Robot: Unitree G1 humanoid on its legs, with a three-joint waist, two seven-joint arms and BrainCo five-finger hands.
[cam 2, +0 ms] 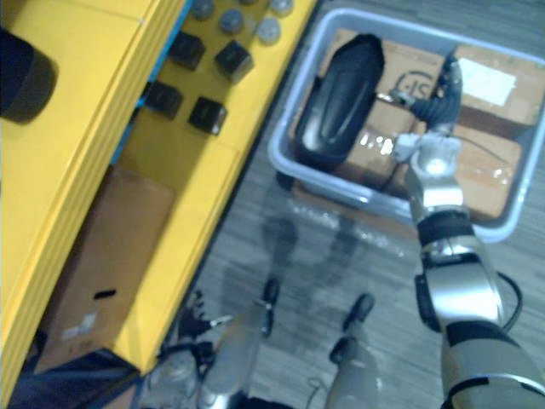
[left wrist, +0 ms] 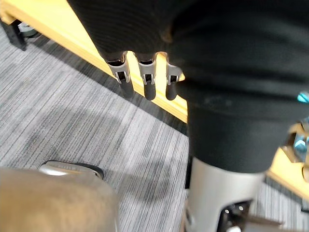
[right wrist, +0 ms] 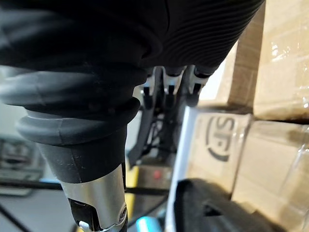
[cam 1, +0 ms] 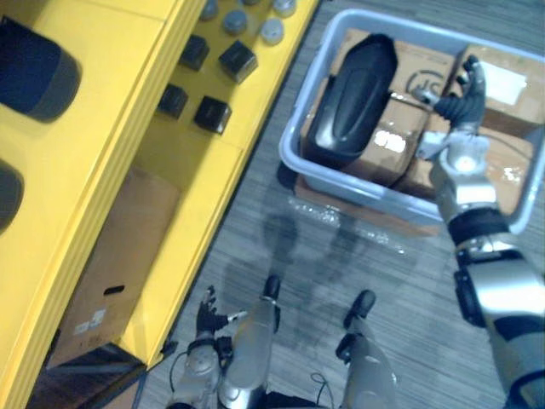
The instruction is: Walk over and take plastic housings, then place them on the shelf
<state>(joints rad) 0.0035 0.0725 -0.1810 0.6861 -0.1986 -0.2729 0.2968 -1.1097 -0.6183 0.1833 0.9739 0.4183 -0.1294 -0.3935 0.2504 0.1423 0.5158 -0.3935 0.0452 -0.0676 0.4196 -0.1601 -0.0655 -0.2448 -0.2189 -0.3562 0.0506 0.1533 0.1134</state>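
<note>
The plastic housing (cam 1: 353, 94), black and long, lies inside the bin (cam 1: 366, 192), propped on the cardboard boxes (cam 1: 400, 136) that pack it, toward the side of the bin nearest the shelf. Nothing grips it! The right hand (cam 1: 460, 102) hovers over the bin's boxes, just beside the housing and apart from it, fingers loose and relaxed, carrying nothing. In the right wrist view the housing's dark edge sits below those fingers, with box cardboard beyond. Outward from the bin, on the robot's left, stands the yellow shelf (cam 1: 111, 128), its lower level dotted with small black cubes (cam 1: 238, 60) and grey discs (cam 1: 272, 31). On the level farther from the bin sit two dark rounded shapes (cam 1: 34, 72); whether those are housings I cannot tell. The left hand (cam 1: 207, 319) hangs low, well away from the bin and close by the shelf's foot, fingers straight and empty. So, by my reading, the walk-up to the bin is done and the reach is under way. The grasp, the lift, the turn to the shelf and the placing are all left to do.
</note>
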